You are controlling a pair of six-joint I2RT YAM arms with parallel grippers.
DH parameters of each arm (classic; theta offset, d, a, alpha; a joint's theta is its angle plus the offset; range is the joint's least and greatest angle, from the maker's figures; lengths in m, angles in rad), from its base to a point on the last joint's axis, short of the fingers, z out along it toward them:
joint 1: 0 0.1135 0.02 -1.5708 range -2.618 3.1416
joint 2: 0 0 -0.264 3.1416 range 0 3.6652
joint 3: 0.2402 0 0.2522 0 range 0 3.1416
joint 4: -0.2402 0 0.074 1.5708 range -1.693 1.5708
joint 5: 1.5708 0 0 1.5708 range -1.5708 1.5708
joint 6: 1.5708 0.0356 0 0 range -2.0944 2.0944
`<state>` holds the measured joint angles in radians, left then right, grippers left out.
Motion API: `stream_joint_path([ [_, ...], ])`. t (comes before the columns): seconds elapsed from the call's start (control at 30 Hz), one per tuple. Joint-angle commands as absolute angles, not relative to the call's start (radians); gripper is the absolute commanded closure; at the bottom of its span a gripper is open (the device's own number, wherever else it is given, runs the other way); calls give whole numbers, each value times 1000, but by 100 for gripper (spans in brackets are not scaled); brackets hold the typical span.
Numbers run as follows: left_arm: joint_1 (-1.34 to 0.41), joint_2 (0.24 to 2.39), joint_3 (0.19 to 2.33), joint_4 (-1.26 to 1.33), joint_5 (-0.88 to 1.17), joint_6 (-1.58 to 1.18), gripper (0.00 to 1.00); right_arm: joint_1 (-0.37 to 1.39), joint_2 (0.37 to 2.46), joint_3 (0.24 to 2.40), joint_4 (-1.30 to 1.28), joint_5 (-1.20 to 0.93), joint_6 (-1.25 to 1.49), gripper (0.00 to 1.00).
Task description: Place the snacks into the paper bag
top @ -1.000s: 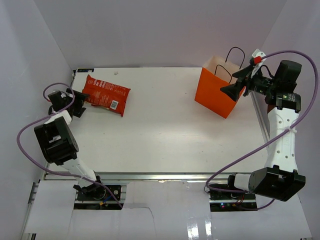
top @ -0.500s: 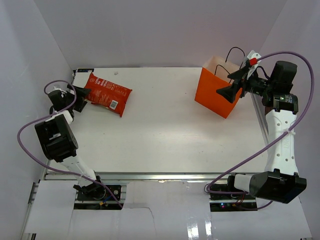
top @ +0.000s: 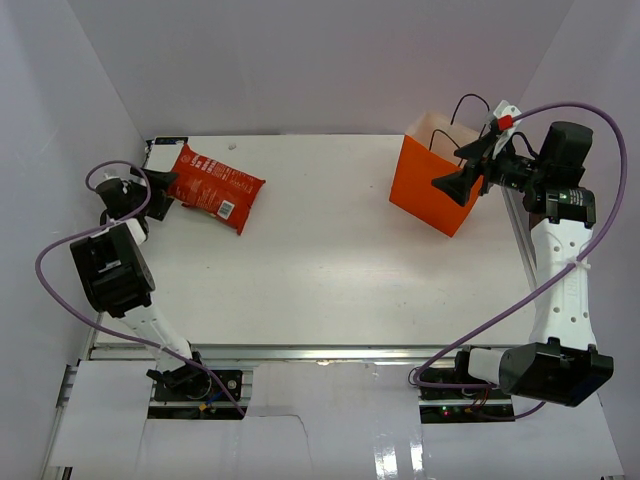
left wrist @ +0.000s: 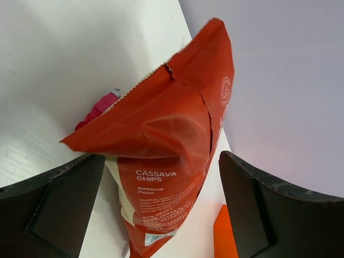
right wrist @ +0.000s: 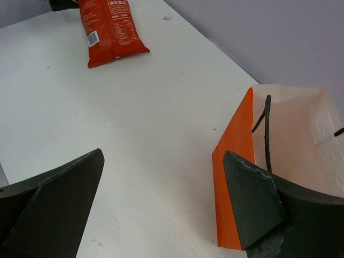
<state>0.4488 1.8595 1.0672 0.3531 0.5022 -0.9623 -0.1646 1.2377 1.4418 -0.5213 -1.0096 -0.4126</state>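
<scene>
The chip bag lies flat at the far left of the tabletop, its long side slanting from far-left to near-right. The left pincer sits at the bag's left end with both fingers spread wide. In the left wrist view the crimped end of the chip bag rises in the gap of the left pincer, its left corner reaching over the left-hand finger's tip, but nothing is gripped. A pink sliver peeks out from behind the bag's left edge. It may be a small wrapper, but too little of it shows to be sure.

The paper bag stands upright at the far right. The right pincer hangs over its near-right corner, also fully open and holding nothing. From the right wrist the orange wall of the paper bag stands just beside the right-hand finger of the right pincer. The chip bag lies well apart at the far left.

By count: one chip bag, one paper bag with two black loop handles, one pink sliver, and one tiny white speck on the tabletop just beyond the chip bag.
</scene>
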Motion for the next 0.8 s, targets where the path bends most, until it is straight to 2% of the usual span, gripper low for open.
stream_joint_path([
  [0.0,453,1893,1106,371,505,-1012,2,-155,1246,1488,-499,-1008,-390,3],
  [0.17,453,1930,1101,368,502,-1035,4,-146,1246,1508,-506,-1002,-391,3],
  [0.3,453,1968,1123,370,535,-1043,13,-132,1249,1563,-569,-1009,-468,3],
  [0.43,453,1993,1153,373,583,-1040,27,-121,1261,1635,-591,-1009,-491,3],
  [0.53,453,1991,1167,383,614,-1022,42,-103,1279,1657,-595,-1014,-479,3],
  [0.57,453,1988,1167,387,623,-1020,51,-97,1281,1658,-594,-1009,-473,3],
  [0.73,453,1959,1149,436,660,-1034,73,-46,1275,1654,-584,-989,-469,3],
  [0.77,453,1953,1137,448,675,-1035,81,-40,1273,1651,-586,-988,-472,3],
])
